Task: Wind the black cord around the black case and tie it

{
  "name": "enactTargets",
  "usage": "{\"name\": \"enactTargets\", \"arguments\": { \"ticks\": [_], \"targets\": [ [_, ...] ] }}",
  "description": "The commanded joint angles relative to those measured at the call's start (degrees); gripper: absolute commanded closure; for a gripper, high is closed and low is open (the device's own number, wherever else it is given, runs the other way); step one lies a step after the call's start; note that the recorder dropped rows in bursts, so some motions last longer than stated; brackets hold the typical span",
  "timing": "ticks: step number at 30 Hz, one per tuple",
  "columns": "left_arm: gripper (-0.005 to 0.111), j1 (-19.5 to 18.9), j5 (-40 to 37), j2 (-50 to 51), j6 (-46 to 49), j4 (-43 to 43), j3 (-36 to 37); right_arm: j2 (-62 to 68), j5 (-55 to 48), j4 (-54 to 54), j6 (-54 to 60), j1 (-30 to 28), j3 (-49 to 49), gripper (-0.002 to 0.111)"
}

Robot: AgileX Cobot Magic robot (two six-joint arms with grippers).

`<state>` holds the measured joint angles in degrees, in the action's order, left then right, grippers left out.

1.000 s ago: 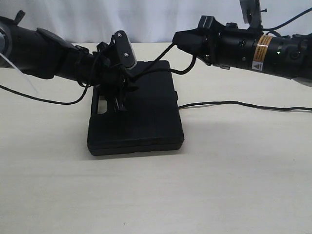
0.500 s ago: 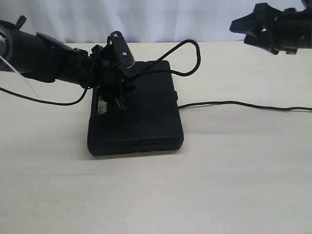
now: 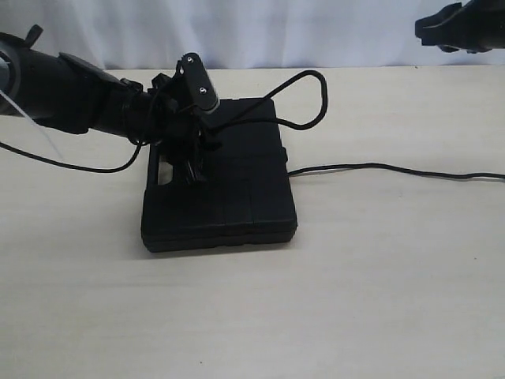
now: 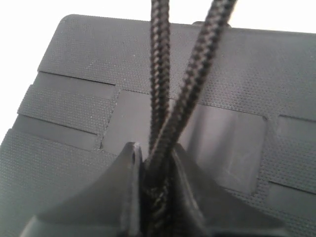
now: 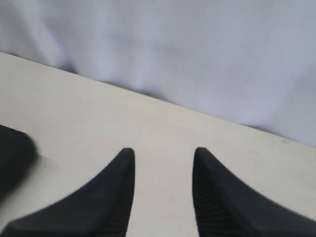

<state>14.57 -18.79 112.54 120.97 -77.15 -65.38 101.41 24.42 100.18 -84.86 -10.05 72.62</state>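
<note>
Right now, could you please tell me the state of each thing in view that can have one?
black cord: two strands pinched in the left claw, a loose loop arching above the case's far corner.
black case: closed, lying flat on the table.
left claw: shut on the black cord, over the black case.
right claw: open, empty, raised away from the black case.
</note>
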Motion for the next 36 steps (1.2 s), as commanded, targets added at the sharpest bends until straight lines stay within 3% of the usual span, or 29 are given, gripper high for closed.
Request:
{"name": "enactTargets", "arguments": {
  "ticks": [1,3,5,7,10,12,14,17,25,36],
  "targets": [
    [0.107,0.1,-0.3,0.0,0.7,0.0,0.1,0.1,-36.5,-0.2,9.2,3.9,0.2,0.090],
    [0.107,0.1,-0.1,0.0,0.7,0.0,0.1,1.5,-54.9,-0.2,15.7,5.8,0.3,0.100],
    [0.107,0.1,0.2,0.0,0.7,0.0,0.1,3.6,-62.3,-8.9,33.6,6.2,2.4,0.104],
    [0.107,0.1,0.6,0.0,0.7,0.5,0.1,6.4,-65.8,-34.2,62.1,5.8,6.9,0.104],
    [0.107,0.1,0.2,0.0,0.7,0.5,0.1,10.7,-77.9,-85.8,114.8,3.1,14.5,0.104],
    [0.107,0.1,-0.1,0.0,0.7,0.5,0.1,13.3,-82.5,-105.2,133.2,1.7,16.1,0.104],
    [0.107,0.1,-0.1,0.0,0.7,0.5,0.1,15.1,-80.9,-109.9,135.2,1.5,15.6,0.104],
    [0.107,0.1,-0.1,0.0,0.7,0.5,0.1,18.3,-78.4,-105.5,135.0,3.8,15.7,0.103],
    [0.107,0.1,-2.3,0.0,0.8,5.9,0.1,23.4,-69.7,-98.8,132.2,8.8,16.0,0.074],
    [0.107,0.1,-3.7,0.0,1.8,9.3,0.1,25.0,-70.9,-90.0,132.2,8.8,16.7,0.073]
  ]
}}
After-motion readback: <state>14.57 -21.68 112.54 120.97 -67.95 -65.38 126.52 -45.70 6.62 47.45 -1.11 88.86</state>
